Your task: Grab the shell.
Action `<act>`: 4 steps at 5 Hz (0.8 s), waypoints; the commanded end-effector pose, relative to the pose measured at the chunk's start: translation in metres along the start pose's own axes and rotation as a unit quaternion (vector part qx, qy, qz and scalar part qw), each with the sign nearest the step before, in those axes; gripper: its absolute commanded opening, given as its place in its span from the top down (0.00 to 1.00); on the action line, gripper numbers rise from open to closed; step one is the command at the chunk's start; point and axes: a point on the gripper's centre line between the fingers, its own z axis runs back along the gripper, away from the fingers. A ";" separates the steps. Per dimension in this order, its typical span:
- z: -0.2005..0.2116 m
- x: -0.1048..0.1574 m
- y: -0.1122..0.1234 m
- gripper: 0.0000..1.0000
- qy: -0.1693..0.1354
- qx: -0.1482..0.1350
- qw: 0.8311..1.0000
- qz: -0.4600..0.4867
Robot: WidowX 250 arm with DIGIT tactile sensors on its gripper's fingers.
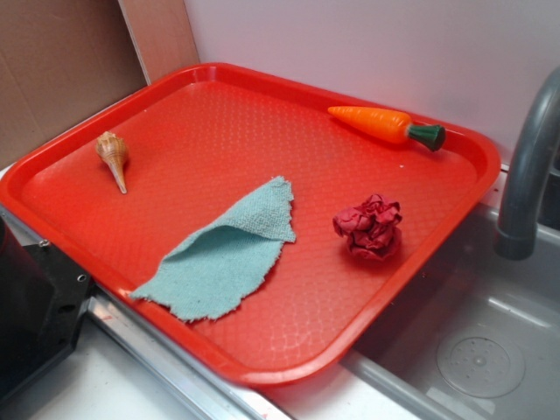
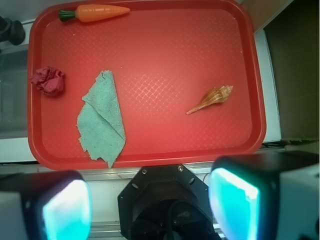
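The gripper (image 2: 150, 205) hangs with jaws apart and empty, high above the tray's (image 2: 150, 157) near edge. The shell (image 2: 212, 98) lies untouched on the tray; approach and grasp remain.

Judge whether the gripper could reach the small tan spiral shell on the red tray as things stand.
Probably yes: the small tan spiral shell lies alone on the red tray, with the open gripper above and nothing between.
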 end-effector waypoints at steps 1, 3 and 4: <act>0.000 0.000 0.000 0.00 0.000 0.000 1.000 0.000; -0.021 0.011 0.024 0.00 -0.039 -0.008 0.986 0.163; -0.057 0.019 0.052 0.00 -0.066 0.011 0.960 0.270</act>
